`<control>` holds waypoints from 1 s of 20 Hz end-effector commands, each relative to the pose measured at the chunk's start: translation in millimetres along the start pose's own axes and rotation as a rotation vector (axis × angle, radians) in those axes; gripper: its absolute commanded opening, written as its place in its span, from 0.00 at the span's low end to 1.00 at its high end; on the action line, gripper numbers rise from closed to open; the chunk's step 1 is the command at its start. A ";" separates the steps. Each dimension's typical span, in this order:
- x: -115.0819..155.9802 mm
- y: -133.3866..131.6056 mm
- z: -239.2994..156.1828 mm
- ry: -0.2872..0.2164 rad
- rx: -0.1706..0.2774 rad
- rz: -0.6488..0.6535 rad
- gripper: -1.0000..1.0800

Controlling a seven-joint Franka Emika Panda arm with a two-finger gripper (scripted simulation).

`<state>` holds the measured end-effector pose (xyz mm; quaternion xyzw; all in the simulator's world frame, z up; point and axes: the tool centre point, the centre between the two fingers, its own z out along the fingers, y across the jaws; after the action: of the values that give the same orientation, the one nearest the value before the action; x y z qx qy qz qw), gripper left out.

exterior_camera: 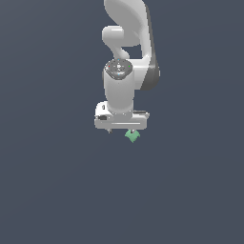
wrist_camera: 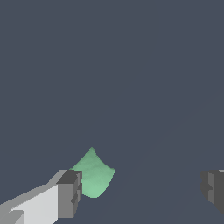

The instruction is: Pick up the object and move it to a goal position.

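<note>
The object is a small green block (exterior_camera: 132, 136) lying on the dark floor, peeking out just below the white hand of my arm in the exterior view. In the wrist view the green block (wrist_camera: 94, 175) sits close beside one dark fingertip (wrist_camera: 70, 194), partly hidden by it, and well away from the other fingertip (wrist_camera: 214, 190). My gripper (wrist_camera: 142, 192) is open, its fingers spread wide with nothing held between them. In the exterior view the tips of the fingers show just below the hand (exterior_camera: 121, 120).
The white arm (exterior_camera: 126, 52) rises above the hand toward the top of the exterior view. A plain dark grey floor (exterior_camera: 57, 190) surrounds the block on all sides.
</note>
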<state>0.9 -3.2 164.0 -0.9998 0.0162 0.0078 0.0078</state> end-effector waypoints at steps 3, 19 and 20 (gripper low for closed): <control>0.1 2.1 0.3 -0.001 0.001 0.005 0.96; -0.3 22.7 5.6 -0.010 0.014 0.076 0.96; -0.9 21.8 6.5 -0.010 0.013 0.084 0.96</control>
<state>0.0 -26.3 158.4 -0.9984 0.0533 0.0127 0.0144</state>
